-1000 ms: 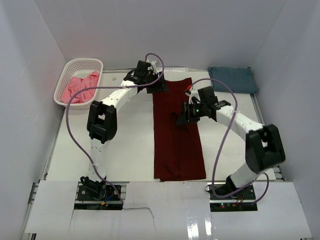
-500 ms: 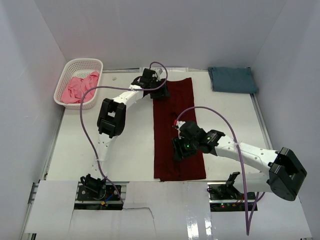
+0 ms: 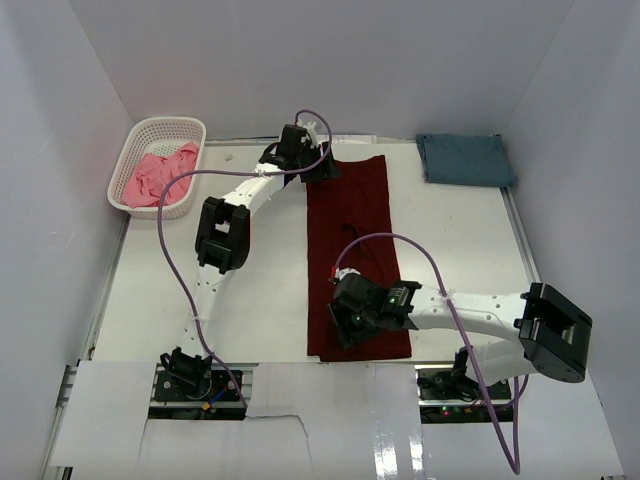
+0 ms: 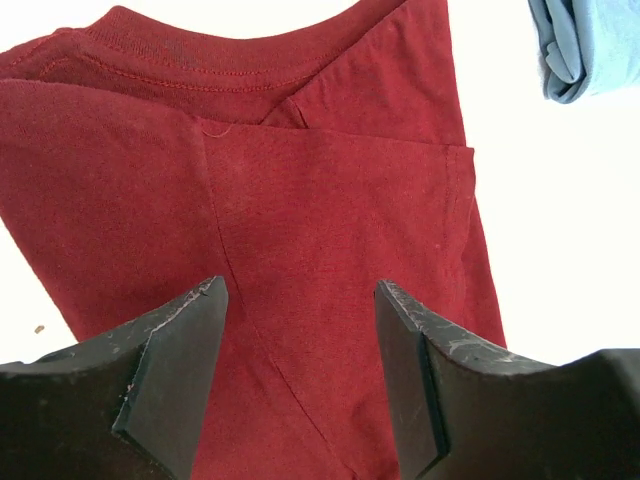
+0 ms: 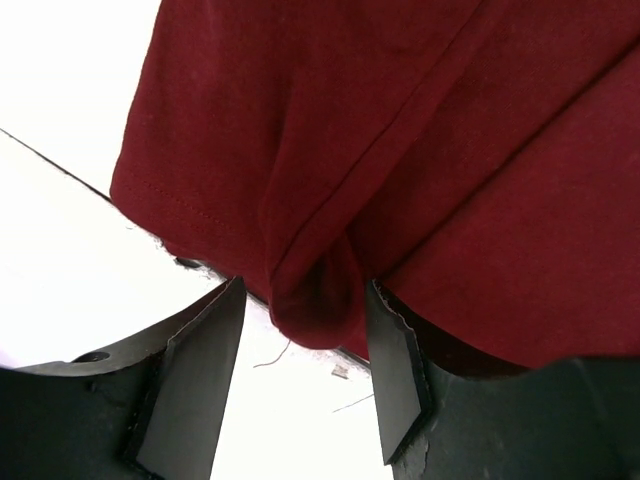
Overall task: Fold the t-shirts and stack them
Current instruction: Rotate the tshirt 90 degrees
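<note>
The dark maroon t-shirt (image 3: pixel 350 240) lies flat as a long narrow strip down the middle of the table, collar at the far end. My left gripper (image 3: pixel 318 170) hangs open over the collar end. In the left wrist view the left gripper (image 4: pixel 300 290) has only flat maroon cloth (image 4: pixel 300 170) below its fingers. My right gripper (image 3: pixel 350 322) is at the near hem. It is open (image 5: pixel 303 290), and a bulging fold of the maroon hem (image 5: pixel 420 130) sits loosely between its fingers. The slate-blue t-shirt (image 3: pixel 465 160) lies folded at the back right. The pink t-shirt (image 3: pixel 155 175) is crumpled in the basket.
The white lattice basket (image 3: pixel 165 122) stands at the back left corner. White walls close in the table on three sides. The blue shirt's edge (image 4: pixel 590 45) shows at the top right of the left wrist view. The table's near edge runs just below the maroon hem.
My right arm swung from the middle of the maroon shirt down to its near hem, and its jaws widened. The left gripper shifted only slightly at the collar end.
</note>
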You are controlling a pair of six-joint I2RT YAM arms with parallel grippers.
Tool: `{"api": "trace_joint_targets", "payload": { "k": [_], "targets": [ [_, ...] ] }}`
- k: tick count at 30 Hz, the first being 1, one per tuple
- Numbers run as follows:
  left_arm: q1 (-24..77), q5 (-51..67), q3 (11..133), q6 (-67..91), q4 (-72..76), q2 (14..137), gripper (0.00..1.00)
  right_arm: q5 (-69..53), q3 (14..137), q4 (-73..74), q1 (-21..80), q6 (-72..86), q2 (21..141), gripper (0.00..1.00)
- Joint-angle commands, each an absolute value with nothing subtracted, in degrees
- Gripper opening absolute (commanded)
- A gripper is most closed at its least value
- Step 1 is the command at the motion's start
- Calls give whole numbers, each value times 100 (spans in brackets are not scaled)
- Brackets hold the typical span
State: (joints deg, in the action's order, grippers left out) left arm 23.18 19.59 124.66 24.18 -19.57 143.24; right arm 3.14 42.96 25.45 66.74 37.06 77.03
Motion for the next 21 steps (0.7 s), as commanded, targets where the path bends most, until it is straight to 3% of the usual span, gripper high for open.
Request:
{"api": "trace_joint_targets", "payload": {
  "k": [1, 21],
  "targets": [
    [2294, 2030, 12612, 2443, -1916, 14432, 72, 589, 4412, 2382, 6759, 3929, 7796, 57],
    [2268, 2100, 12586, 2391, -1925, 14458, 72, 1573, 5414, 3357, 7383, 3858, 8262, 57]
  ]
}}
